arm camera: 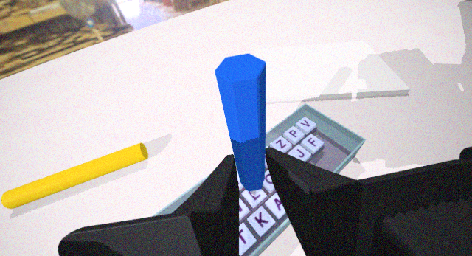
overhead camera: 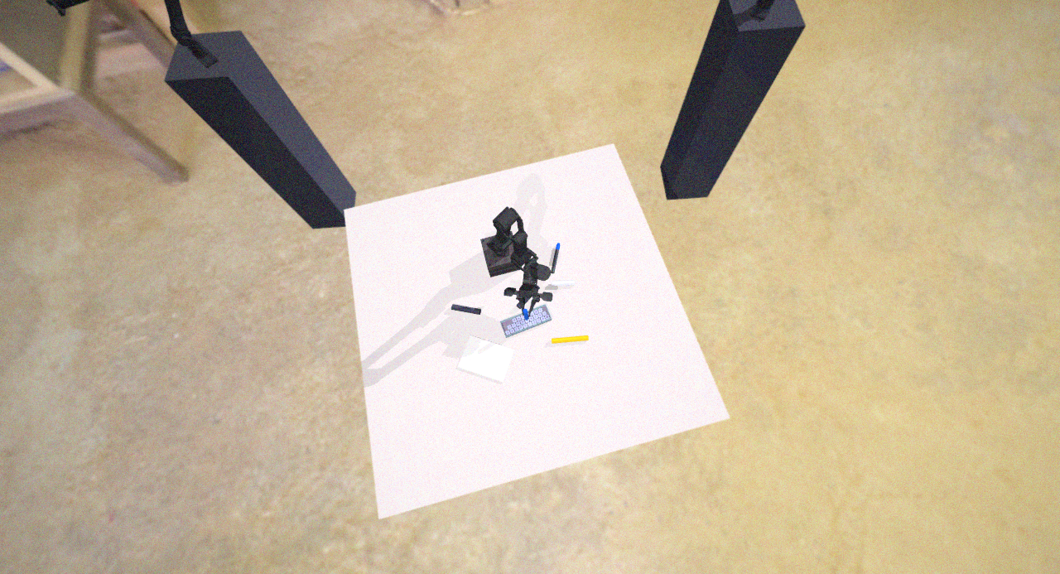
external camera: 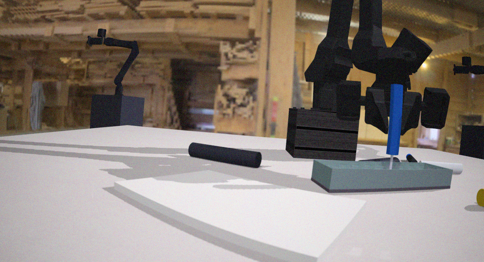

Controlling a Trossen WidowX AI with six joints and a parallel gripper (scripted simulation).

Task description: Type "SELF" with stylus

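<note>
My gripper [overhead camera: 526, 305] [external camera: 394, 132] [arm camera: 250, 158] is shut on the blue stylus [overhead camera: 525, 314] [external camera: 395, 120] [arm camera: 241, 108], which stands nearly upright with its thin pale tip down. The keyboard [overhead camera: 504, 324] [external camera: 389, 180] [arm camera: 335, 132] is a teal-walled tray with white lettered keys, below the fingers. In the exterior view the tip reaches inside the tray wall. In the wrist view it is at the L key [arm camera: 254, 197]; I cannot tell if that key is down. The F key [arm camera: 312, 142] shows near the far end. I cannot make out S or E; fingers and stylus hide some keys.
A yellow cylinder [overhead camera: 570, 340] [arm camera: 74, 175] and a white slab [overhead camera: 485, 359] [external camera: 243, 213] lie beyond the keyboard. A black cylinder [overhead camera: 466, 309] [external camera: 223, 154] lies to one side. A white cylinder [external camera: 446, 167] and a blue-ended black pen [overhead camera: 554, 261] lie nearer the arm's base.
</note>
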